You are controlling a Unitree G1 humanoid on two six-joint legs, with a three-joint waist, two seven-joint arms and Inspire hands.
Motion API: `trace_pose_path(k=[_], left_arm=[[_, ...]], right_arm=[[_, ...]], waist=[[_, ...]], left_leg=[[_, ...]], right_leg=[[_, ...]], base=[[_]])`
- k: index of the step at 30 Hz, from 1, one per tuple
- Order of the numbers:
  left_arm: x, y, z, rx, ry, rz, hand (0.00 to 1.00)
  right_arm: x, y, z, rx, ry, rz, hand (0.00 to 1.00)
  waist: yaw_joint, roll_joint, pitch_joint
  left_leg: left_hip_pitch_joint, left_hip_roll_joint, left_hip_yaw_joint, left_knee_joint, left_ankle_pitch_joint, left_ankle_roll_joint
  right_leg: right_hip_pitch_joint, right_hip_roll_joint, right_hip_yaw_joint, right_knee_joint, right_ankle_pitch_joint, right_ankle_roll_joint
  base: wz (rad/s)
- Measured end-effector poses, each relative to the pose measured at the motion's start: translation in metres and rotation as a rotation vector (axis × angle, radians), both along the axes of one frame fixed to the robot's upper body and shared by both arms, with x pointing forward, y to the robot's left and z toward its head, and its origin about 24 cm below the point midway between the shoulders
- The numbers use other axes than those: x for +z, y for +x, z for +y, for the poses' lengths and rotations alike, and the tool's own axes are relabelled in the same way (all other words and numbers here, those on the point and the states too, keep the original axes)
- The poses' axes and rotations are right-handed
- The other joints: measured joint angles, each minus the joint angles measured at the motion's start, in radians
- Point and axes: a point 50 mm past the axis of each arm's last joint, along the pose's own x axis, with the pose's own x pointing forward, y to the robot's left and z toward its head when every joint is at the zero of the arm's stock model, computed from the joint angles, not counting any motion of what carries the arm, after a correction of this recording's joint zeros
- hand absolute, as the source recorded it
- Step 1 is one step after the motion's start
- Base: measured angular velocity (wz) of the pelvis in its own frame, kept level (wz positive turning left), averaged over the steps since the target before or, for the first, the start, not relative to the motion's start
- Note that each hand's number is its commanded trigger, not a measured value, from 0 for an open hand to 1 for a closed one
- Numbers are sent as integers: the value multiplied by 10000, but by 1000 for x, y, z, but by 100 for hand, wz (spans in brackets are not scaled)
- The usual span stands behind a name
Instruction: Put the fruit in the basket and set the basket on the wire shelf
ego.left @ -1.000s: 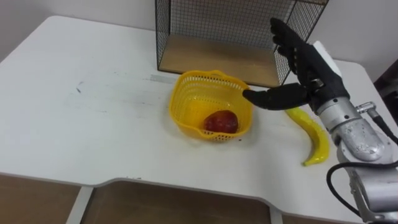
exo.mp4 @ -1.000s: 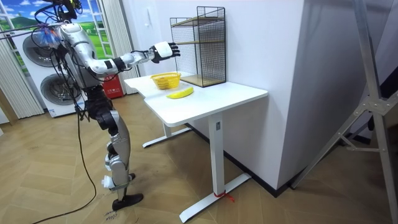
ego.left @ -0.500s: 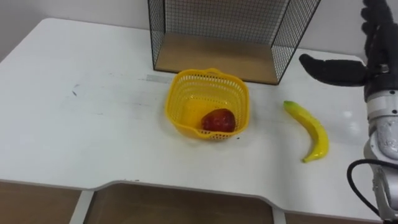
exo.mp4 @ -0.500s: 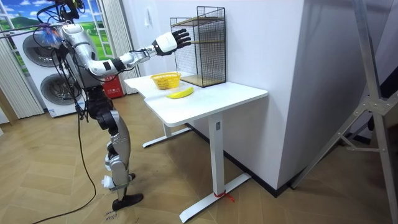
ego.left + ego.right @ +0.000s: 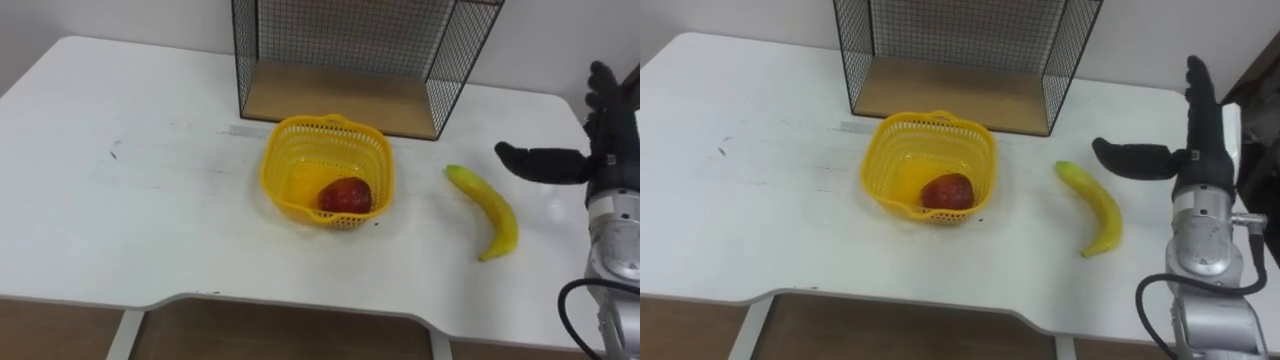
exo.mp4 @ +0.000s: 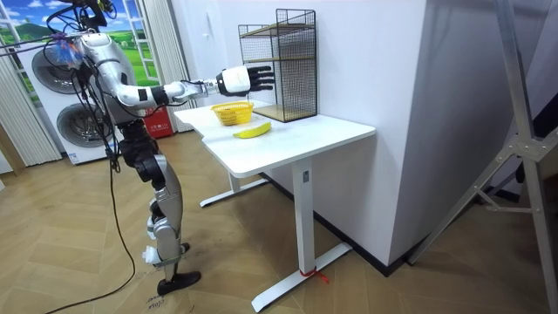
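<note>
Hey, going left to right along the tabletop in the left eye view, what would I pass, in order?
yellow basket, with the red fruit inside it → banana → right hand, open

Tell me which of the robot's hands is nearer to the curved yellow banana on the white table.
Right. The open right hand hangs raised to the right of the banana, thumb pointing toward it, not touching; that arm alone stretches over the table.
</note>
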Motion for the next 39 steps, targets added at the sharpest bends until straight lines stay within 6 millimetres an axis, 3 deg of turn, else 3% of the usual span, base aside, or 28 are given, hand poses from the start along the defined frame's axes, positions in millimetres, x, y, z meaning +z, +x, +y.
trace_pose_path(k=[17, 28, 35, 39], left_arm=[[3, 5, 4, 26, -266, 24, 0], [4, 3, 11, 462, -230, 195, 0], [5, 3, 13, 573, -182, 169, 0], [4, 1, 12, 424, -97, 341, 0]], right_arm=[[-38, -2, 0, 1687, 841, 2735, 0], [-50, -7, 3, 2899, 802, 4225, 0], [-57, -10, -1, 2808, 917, 4576, 0], [-66, -12, -4, 2654, 1113, 4756, 0]], waist=[[36, -215, 18], [29, -178, 20], [65, -108, -33], [81, -48, 3]], left_leg=[[115, -8, 62, -110, 1, 2], [39, -25, -40, -88, 1, 2], [-10, -31, -60, -83, 2, 3], [17, -31, -69, -78, 2, 3]], right_leg=[[13, 2, 60, -66, -15, 17], [37, -3, 19, -95, -15, 18], [17, -3, -12, -106, -14, 18], [72, -6, -43, -113, -13, 18]], base=[[-1], [1], [1], [1]])
